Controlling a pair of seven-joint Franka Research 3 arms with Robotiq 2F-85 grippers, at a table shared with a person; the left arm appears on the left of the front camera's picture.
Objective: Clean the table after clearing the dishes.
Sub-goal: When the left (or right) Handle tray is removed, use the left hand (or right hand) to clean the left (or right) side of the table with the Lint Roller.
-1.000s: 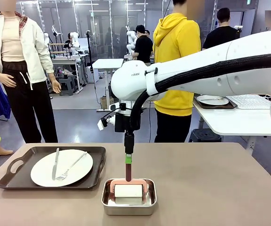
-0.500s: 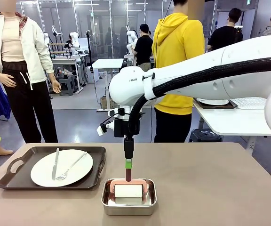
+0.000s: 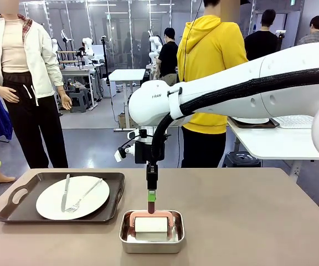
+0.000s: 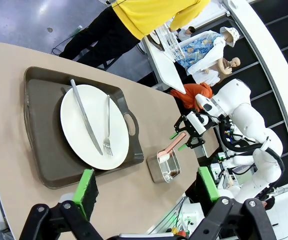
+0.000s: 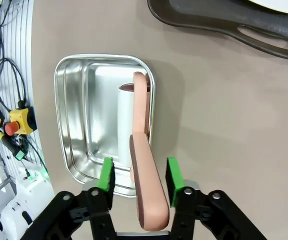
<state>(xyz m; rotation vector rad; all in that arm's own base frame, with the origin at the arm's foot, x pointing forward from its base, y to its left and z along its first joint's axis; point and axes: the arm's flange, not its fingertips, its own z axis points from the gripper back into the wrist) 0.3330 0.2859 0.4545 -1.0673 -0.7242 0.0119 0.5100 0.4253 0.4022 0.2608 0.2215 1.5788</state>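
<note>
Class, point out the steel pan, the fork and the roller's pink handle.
steel pan (image 3: 151,246), front view, its front wall.
fork (image 3: 86,194), front view, mid-shaft.
pink handle (image 5: 149,196), right wrist view, its wide grip.

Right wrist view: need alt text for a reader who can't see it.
The right gripper has its green-padded fingers either side of a roller's pink handle, with a small gap beside one pad. The roller's white roll lies in a small steel pan on the brown table. A dark tray edges in at the top.
</note>
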